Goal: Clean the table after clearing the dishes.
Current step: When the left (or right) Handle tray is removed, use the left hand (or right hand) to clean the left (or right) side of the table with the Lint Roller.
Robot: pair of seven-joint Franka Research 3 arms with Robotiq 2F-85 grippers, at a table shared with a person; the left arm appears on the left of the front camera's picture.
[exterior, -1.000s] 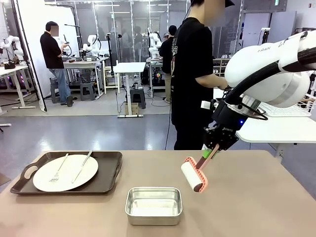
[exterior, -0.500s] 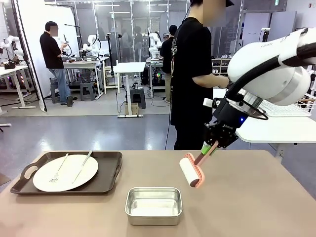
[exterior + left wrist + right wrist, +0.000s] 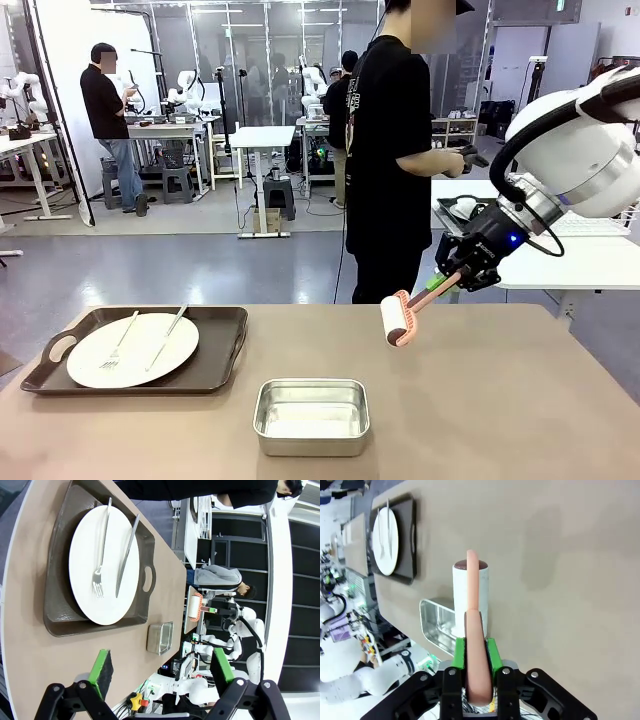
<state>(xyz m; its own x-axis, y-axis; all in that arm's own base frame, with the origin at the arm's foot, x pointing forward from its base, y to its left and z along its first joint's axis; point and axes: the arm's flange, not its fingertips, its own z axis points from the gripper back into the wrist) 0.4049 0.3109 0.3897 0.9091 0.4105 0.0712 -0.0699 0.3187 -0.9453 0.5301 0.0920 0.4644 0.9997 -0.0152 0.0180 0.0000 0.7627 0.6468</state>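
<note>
A white plate (image 3: 133, 349) with a fork and knife lies on a dark tray (image 3: 225, 345) at the left of the tan table (image 3: 500, 400). My right gripper (image 3: 452, 277) is shut on the pink handle of a white lint roller (image 3: 397, 321), which hangs in the air over the table's far middle. The right wrist view looks down along the gripper (image 3: 474, 655) and the roller (image 3: 470, 595), with the plate (image 3: 385, 534) far off. My left gripper (image 3: 162, 672) is open and holds nothing, off to the side of the plate (image 3: 104, 565) and tray (image 3: 60, 605).
A small rectangular steel pan (image 3: 311, 415) stands near the table's front middle, also seen as the pan (image 3: 437, 617) under the roller. A person in a black shirt (image 3: 390, 150) stands at the far edge, turned toward a white side table (image 3: 560, 265) at the right.
My right arm has swung to the right and carried the roller through the air toward the far edge. Tray, plate and pan have not moved.
</note>
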